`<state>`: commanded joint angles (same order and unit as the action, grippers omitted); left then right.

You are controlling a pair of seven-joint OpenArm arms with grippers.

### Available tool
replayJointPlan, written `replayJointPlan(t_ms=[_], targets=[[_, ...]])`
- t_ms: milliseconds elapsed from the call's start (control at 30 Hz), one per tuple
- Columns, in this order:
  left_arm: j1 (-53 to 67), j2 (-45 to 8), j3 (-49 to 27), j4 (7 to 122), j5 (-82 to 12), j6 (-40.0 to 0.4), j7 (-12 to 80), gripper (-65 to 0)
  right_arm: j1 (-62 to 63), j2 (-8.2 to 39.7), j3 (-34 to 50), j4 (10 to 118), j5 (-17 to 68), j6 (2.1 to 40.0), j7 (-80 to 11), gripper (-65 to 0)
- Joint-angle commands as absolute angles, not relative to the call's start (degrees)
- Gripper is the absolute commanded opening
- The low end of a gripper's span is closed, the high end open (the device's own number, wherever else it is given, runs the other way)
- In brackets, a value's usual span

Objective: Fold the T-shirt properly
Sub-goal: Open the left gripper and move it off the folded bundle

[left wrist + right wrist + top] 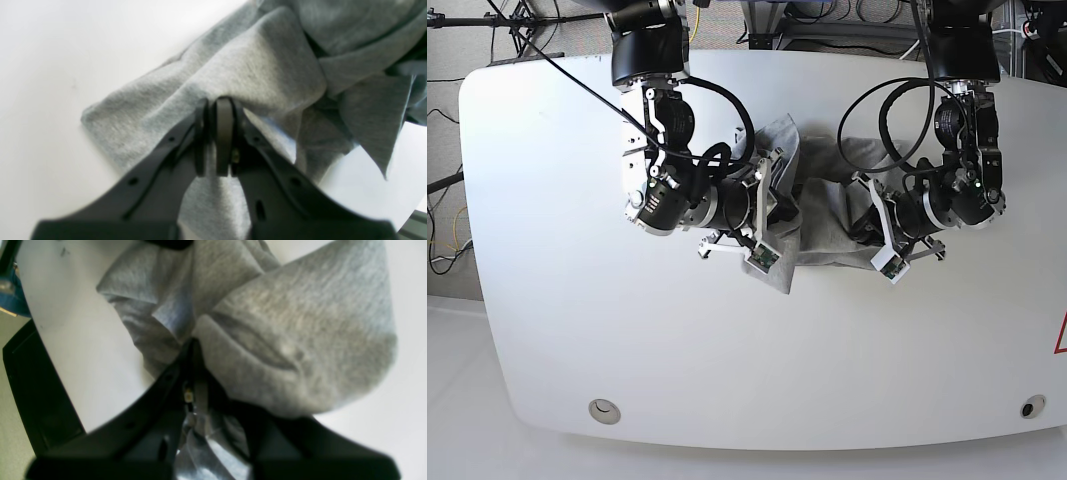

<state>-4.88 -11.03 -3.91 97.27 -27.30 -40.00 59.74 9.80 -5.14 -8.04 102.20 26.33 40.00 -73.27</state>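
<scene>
The heather-grey T-shirt [825,225] lies bunched in the middle of the white table [557,300], between my two arms. My left gripper [863,212] is on the right of the base view, its fingers pressed together on a fold of the T-shirt [260,66]. In the left wrist view the left gripper [215,106] has cloth draped over its tip and hanging behind it. My right gripper [785,205] is shut on the other side of the shirt. In the right wrist view a thick fold of the T-shirt [300,340] covers one finger of the right gripper [193,346].
Cables [727,110] loop from both arms above the shirt. The table edge and a black panel [30,383] beyond it show in the right wrist view. Two small round holes [604,408] sit near the table's front edge.
</scene>
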Motion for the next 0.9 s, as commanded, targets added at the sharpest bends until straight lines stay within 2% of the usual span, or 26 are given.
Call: replayJointPlan(t_ms=[300,400,600,700,900], targets=[[-2.8,-10.9,-3.8,97.2,-27.3,-40.0,59.7,-64.6,9.6,-5.1,-8.0,102.2,26.1,40.0,-73.3,-65.0],[-2.2,-10.9,-3.8,97.2,-27.2,-40.0,59.7,-58.9,9.5,-5.1,-8.0,102.2,26.0,40.0,-73.3,-65.0],[-1.0,-11.2,-3.8,97.2,-27.2,-40.0,59.7,-39.4,9.5,-5.2,-8.0,102.2,26.2,40.0,-73.3,-65.0],[-0.3,-11.2,-3.8,97.5,-27.2,-40.0,59.7,-36.2,9.5,-5.2,-8.0,102.2,26.2,40.0,-73.3,-65.0],[-0.3,-11.2,-3.8,97.7,-27.3,-40.0,60.1,-36.1,9.5,-5.2,-8.0,102.2,26.3,40.0,-73.3,-65.0]])
